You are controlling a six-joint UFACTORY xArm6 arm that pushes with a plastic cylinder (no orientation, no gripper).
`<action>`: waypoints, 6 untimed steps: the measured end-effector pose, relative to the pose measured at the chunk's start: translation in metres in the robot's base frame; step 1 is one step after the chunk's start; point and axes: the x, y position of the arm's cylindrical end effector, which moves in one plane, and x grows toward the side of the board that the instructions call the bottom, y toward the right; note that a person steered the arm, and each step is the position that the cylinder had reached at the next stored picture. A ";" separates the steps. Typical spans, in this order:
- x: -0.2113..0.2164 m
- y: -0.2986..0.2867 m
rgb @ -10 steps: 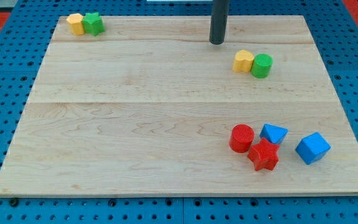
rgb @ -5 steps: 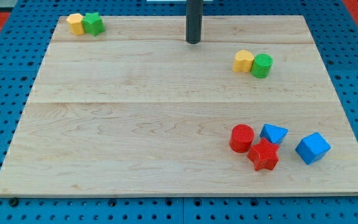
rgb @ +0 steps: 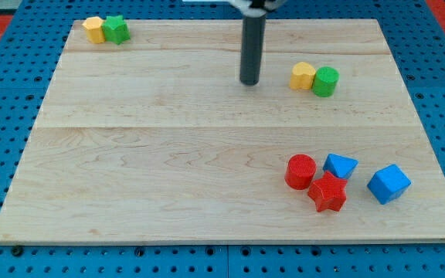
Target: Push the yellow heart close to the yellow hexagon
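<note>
Plainly, in the camera view, my tip stood on the desk just to the view's left of the heart, apart from it. It was a bare rod with nothing to spread or pinch, and it touched no block. The hexagon sat well apart at the view's top left corner. So my tip lay between the two, on the wrong side for pushing. A green cylinder touched the heart's right flank.
</note>
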 end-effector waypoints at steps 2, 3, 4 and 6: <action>0.034 0.123; 0.032 0.182; 0.003 0.170; -0.011 0.008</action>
